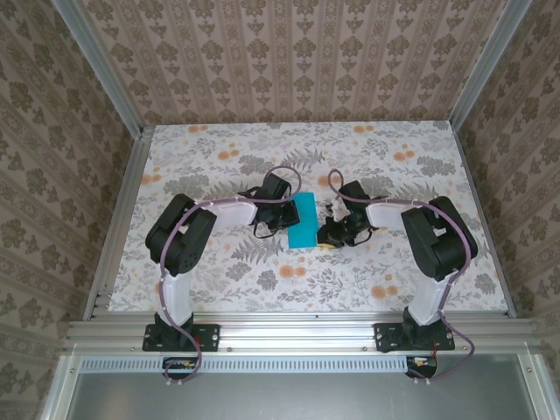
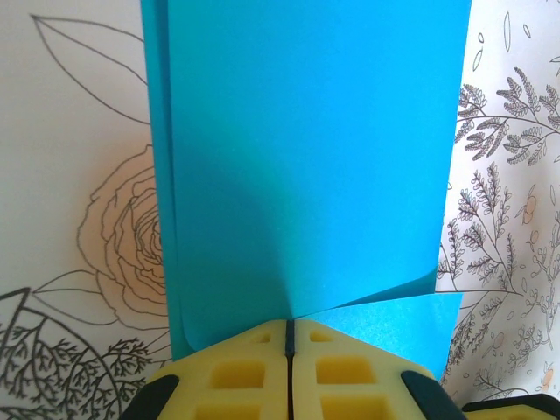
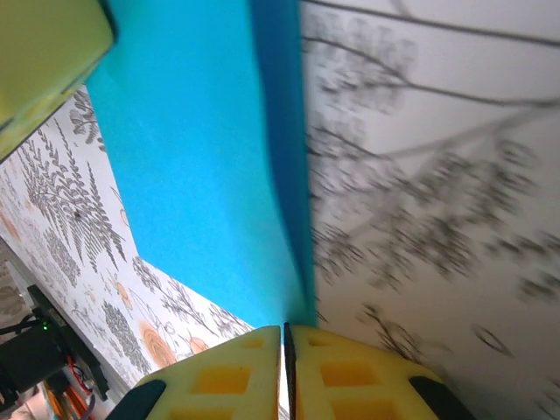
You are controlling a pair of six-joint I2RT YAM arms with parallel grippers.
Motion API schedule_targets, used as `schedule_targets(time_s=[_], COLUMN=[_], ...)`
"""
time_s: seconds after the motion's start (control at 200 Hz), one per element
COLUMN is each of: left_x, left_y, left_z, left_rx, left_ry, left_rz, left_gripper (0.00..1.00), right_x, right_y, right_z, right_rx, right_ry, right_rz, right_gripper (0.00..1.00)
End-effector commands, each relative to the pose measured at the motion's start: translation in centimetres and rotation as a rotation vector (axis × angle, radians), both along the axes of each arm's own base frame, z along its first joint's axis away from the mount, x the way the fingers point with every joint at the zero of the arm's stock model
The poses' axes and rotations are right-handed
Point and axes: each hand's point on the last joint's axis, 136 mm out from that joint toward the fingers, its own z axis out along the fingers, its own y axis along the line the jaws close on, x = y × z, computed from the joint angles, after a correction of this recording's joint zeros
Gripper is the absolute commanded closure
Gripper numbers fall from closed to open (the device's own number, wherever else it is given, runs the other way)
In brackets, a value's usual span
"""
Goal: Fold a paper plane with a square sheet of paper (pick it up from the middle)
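The square sheet of paper (image 1: 304, 220) sits about mid-table, slightly nearer my side, right between the two grippers. From the top camera it's a narrow teal strip tilted a bit, not a full square. The left wrist cam makes it obvious why: the sheet (image 2: 306, 175) is doubled over, with a second layer peeking out along its left edge and a small angled flap at the lower right.

The left gripper (image 2: 289, 337) has its yellow pads pressed tight together, and the paper runs straight under their tips, so it's pressing the sheet down. From above, that gripper (image 1: 285, 219) is on the strip's left side.

The right gripper (image 1: 325, 232) comes in from the other side. On its own cam the pads (image 3: 284, 346) are still slightly apart, with the paper's (image 3: 192, 175) edge ending right at the gap, so I wouldn't call that a pinch yet.

Everything sits on the floral table (image 1: 219, 157), and the paper looks lifted a little off it near the right pads.
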Motion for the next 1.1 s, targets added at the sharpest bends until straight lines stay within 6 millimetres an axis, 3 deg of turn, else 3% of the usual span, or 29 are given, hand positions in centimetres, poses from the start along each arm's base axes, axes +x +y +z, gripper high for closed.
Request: schedule_targets(time_s=[0.0, 0.205, 0.325, 0.455, 0.62, 0.78, 0.94, 1.095], left_x=[-2.3, -2.2, -2.3, -2.3, -2.3, -2.3, -2.2, -1.6], left_y=[3.4, 3.2, 3.1, 3.0, 3.2, 3.4, 3.3, 2.3], left_z=[-4.9, -4.7, -4.7, -4.5, -4.5, -4.6, -4.3, -2.9], left_rx=[0.155, 0.147, 0.146, 0.146, 0.155, 0.163, 0.156, 0.115], left_ry=[0.12, 0.118, 0.12, 0.119, 0.117, 0.113, 0.107, 0.076], left_rz=[0.019, 0.013, 0.011, 0.009, 0.005, 0.011, 0.005, -0.016], left_gripper=[0.92, 0.92, 0.92, 0.91, 0.91, 0.91, 0.91, 0.91], right_x=[-0.6, 2.5, 3.6, 4.0, 2.5, -0.2, -2.8, -1.6], right_y=[-0.2, 1.7, 3.3, 3.5, 2.2, 0.2, -1.2, -0.7], right_z=[1.5, 5.2, 4.3, 2.3, -0.3, -1.8, -1.7, 0.8], right_rx=[0.023, 0.057, 0.051, 0.026, -0.017, -0.051, -0.071, -0.035], right_ry=[0.013, -0.115, -0.103, -0.063, 0.001, 0.067, 0.1, 0.025], right_rz=[-0.01, 0.004, 0.023, 0.019, 0.02, 0.006, 0.007, -0.007], right_gripper=[0.87, 0.86, 0.86, 0.86, 0.86, 0.87, 0.87, 0.87])
